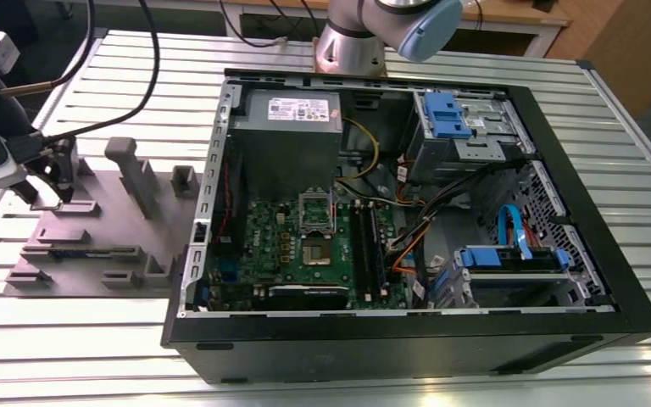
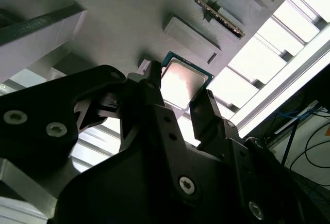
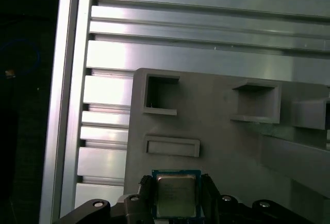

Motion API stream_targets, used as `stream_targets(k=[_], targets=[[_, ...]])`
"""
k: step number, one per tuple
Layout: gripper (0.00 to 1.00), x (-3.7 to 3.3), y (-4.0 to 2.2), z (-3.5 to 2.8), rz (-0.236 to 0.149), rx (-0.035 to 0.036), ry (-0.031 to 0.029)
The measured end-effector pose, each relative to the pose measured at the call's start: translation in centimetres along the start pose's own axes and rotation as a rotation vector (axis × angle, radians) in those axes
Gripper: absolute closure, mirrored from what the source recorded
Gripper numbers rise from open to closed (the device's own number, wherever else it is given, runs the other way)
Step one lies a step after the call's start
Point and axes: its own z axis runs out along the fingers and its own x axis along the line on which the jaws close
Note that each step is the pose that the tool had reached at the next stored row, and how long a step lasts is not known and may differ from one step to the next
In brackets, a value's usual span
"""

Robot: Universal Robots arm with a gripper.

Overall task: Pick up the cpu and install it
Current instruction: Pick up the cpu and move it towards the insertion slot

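The cpu (image 3: 176, 195) is a small square chip with a silvery top and a green rim, lying at the edge of the grey fixture plate (image 3: 227, 146). My gripper (image 3: 175, 197) straddles it, one black finger against each of two opposite edges, and looks shut on it. The second wrist view shows the same cpu (image 2: 183, 81) between the fingertips (image 2: 152, 87). In the exterior view my gripper (image 1: 54, 195) stands at the far left over the fixture plate (image 1: 111, 246), well apart from the motherboard socket (image 1: 318, 251) inside the open black case (image 1: 416, 339).
Grey upright posts (image 1: 133, 170) rise from the fixture plate beside my gripper. The case holds a grey power supply (image 1: 289, 114), blue drive brackets (image 1: 444, 114) and loose cables (image 1: 416, 229). All of it rests on a slotted aluminium table (image 1: 77, 339). The arm's base (image 1: 354, 42) stands behind the case.
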Motion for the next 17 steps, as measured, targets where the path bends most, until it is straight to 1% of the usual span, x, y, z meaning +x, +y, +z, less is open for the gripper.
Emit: stream_targets(k=[6, 14, 17], targets=[[0.53, -0.01, 0.03, -0.57, 0.000, -0.0002, -0.0003], [0.53, -0.01, 0.03, -0.69, 0.000, -0.0001, -0.0002], [0.53, -0.01, 0.03, -0.84, 0.000, -0.0001, -0.0001]])
